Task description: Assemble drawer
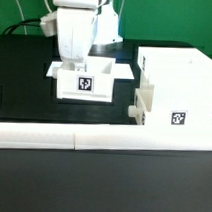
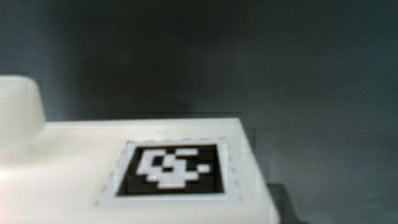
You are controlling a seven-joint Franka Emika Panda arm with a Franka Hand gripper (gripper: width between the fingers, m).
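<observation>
Assembly incomplete. The drawer tray (image 1: 92,81) sits open side up on the black table (image 1: 20,75), apart from the cabinet shell (image 1: 180,82) at the exterior view's right, and is not inserted. The gripper (image 1: 73,63) is down at the tray's wall on the exterior view's left. Whether it pinches that wall or stands spread, I cannot tell. A white sheet lies beyond the tray, and the white front rail (image 1: 52,140) runs near its front. Remaining, in my judgement: align the tray with the shell and seat it.

No words or numbers, only coded tags (image 1: 86,83) on drawer (image 1: 111,86) and cabinet (image 1: 180,82).
</observation>
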